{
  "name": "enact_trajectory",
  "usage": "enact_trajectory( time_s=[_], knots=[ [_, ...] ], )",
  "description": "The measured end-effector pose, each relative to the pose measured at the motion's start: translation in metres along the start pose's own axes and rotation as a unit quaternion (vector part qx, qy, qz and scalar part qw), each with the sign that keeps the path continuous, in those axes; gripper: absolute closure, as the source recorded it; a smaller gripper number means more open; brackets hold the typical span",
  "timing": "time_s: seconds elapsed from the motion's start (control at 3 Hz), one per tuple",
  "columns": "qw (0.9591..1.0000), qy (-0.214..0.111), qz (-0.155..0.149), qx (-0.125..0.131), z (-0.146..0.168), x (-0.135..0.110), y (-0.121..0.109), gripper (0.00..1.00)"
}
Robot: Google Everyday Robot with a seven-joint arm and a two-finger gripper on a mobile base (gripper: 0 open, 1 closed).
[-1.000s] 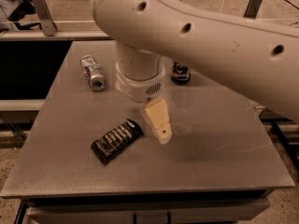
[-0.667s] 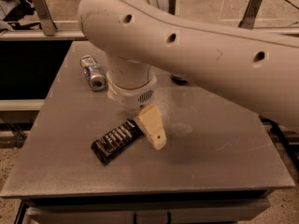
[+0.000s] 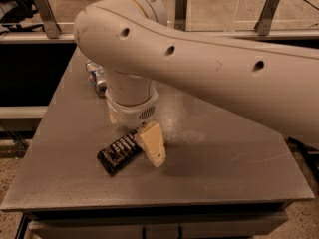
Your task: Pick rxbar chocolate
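The rxbar chocolate (image 3: 118, 152) is a flat black bar with rows of white lettering. It lies at an angle on the grey table (image 3: 224, 158), left of centre and toward the front. My gripper (image 3: 152, 144) hangs from the thick white arm (image 3: 209, 68) and is right at the bar's upper right end, low over the table. Its beige tip overlaps that end of the bar, so the end itself is hidden. I cannot tell whether it touches the bar.
A silver crushed-looking can (image 3: 94, 76) lies at the back left of the table, partly behind my wrist. The arm hides the back middle of the table. Metal posts and a rail run behind the table. The table's front edge is just below the bar.
My gripper has moved left and down toward the bar's right end. The arm has swung left and now covers the dark can at the back.
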State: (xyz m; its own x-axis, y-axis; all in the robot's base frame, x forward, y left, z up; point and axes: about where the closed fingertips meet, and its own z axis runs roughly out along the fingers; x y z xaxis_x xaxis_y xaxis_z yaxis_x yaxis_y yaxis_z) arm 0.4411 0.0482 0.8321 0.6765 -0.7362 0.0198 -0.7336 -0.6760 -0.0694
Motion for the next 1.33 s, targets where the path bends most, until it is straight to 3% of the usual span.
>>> enact_trajectory(
  time_s=[1.0, 1.33],
  knots=[
    [0.9998, -0.016, 0.001, -0.015, 0.002, -0.007, 0.002, 0.87],
    [0.9986, -0.049, 0.014, -0.011, -0.008, -0.001, 0.004, 1.00]
  ],
)
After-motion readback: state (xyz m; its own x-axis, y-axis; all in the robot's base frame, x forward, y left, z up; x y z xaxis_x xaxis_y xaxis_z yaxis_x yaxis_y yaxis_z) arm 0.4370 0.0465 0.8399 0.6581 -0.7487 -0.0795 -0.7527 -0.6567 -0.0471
